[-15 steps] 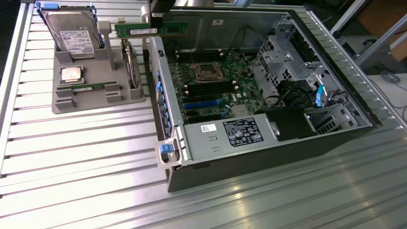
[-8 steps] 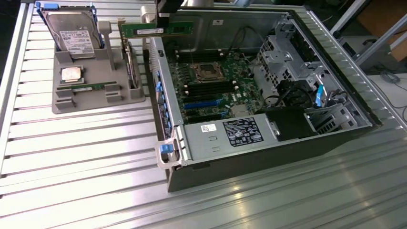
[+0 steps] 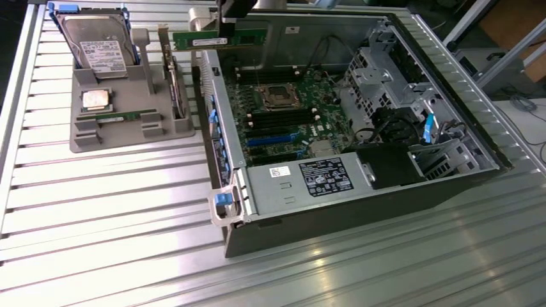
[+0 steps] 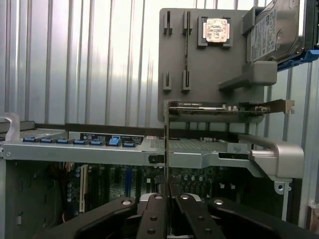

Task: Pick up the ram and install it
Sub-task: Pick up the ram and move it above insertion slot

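While the tool [image 3: 227, 36] hangs over the far wall of the open computer case [image 3: 341, 214], I note it is closed on the ram [image 3: 201, 40], gripping it at the top edge near mid-length. The stick is level and clear of the case, above the rim on the side facing the grey holder [image 3: 111, 137].

Wrist view: the black fingers [image 4: 152, 214] are pinched together on the ram, which is seen edge-on as a thin dark line running up between them. Beyond it are the case rim and the holder.

The motherboard [image 3: 286, 112] lies flat in the case, below the stick.

The holder sits by the table's [image 3: 102, 224] far edge, toward the corner at the exterior view's left. It carries the hard drive [image 3: 98, 41], the processor chip [image 3: 96, 99] and an upright card [image 3: 171, 77].
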Robot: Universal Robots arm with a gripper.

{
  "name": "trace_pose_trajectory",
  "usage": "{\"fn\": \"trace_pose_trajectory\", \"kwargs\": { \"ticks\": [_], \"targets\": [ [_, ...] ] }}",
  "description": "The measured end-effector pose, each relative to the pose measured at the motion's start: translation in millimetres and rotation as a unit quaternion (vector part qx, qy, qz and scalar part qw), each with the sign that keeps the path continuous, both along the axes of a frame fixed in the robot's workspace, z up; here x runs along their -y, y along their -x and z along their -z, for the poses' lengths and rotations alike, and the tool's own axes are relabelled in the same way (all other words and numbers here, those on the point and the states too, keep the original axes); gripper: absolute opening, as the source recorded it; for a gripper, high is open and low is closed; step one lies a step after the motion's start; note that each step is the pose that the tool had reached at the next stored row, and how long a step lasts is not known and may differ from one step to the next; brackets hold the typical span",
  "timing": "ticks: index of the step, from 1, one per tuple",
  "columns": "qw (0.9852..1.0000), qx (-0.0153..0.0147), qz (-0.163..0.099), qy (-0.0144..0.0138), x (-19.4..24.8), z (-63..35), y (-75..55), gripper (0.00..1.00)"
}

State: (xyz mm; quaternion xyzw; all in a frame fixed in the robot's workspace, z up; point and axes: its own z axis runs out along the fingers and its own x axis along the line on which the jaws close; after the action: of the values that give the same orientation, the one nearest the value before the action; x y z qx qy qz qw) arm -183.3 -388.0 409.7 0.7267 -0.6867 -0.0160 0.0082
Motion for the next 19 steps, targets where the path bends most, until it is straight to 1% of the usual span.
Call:
{"fn": "trace_pose_trajectory", "kwargs": {
  "ticks": [4,9,13,17,19],
  "targets": [
    [1.0,0.0,0.0,0.0,0.0,0.0,-9.9,0.12],
    [1.0,0.0,0.0,0.0,0.0,0.0,-16.5,0.12],
    [1.0,0.0,0.0,0.0,0.0,0.0,-25.6,0.12],
    [1.0,0.0,0.0,0.0,0.0,0.0,-31.6,0.12],
    [1.0,0.0,0.0,0.0,0.0,0.0,-37.9,0.12]
  ]
}}
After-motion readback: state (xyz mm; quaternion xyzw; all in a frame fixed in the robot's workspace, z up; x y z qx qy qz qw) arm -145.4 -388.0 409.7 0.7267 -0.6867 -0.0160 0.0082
